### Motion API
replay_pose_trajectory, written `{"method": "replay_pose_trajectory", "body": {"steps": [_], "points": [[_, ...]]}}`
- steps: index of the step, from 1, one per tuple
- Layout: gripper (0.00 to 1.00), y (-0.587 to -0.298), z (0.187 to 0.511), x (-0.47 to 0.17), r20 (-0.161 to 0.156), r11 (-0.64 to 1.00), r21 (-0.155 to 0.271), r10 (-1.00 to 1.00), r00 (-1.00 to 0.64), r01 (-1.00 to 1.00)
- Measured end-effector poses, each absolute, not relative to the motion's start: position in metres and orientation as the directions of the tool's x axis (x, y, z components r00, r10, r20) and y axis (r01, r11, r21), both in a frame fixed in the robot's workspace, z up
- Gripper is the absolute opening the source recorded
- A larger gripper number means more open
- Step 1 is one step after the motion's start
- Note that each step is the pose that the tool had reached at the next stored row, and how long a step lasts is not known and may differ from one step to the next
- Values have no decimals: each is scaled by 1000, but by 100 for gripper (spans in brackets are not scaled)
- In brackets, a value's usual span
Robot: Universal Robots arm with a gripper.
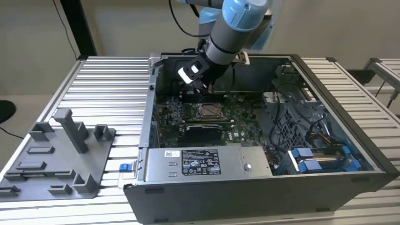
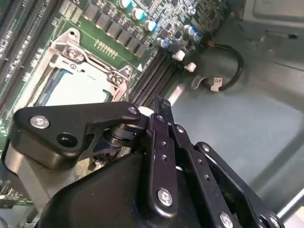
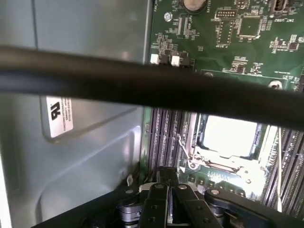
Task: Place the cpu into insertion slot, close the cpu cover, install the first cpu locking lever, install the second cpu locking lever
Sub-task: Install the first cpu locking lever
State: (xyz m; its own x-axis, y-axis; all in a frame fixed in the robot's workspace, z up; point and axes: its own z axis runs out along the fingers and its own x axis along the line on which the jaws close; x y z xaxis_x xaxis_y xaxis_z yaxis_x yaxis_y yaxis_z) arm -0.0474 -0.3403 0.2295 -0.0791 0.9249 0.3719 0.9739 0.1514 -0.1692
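The small flat square cpu with a pale silvery metal top [image 2: 78, 90] already sits in the square, silver-rimmed insertion slot [image 1: 198, 111]. The slot is near the middle of the green circuit board [image 1: 244, 115], inside the open grey computer case [image 1: 350, 140] on the ribbed silver worktop [image 1: 106, 89]. The thin silver frame of the cpu cover [image 2: 76, 52] looks lowered flat around the chip, so those two steps seem done. Whether either locking lever is latched I cannot tell. The black claw [image 2: 159, 102] hangs between the slot and the board's far edge. Its fingers are pressed together and pinch nothing visible, close to a thin silver wire lever [image 3: 183, 149].
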Motion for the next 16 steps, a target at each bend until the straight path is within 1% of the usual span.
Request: {"method": "replay_pose_trajectory", "body": {"steps": [8, 16], "points": [[0, -344, 223, -57, 367, 149, -123, 925, -94, 981], [0, -344, 217, -57, 363, 145, -112, 927, -96, 983]]}}
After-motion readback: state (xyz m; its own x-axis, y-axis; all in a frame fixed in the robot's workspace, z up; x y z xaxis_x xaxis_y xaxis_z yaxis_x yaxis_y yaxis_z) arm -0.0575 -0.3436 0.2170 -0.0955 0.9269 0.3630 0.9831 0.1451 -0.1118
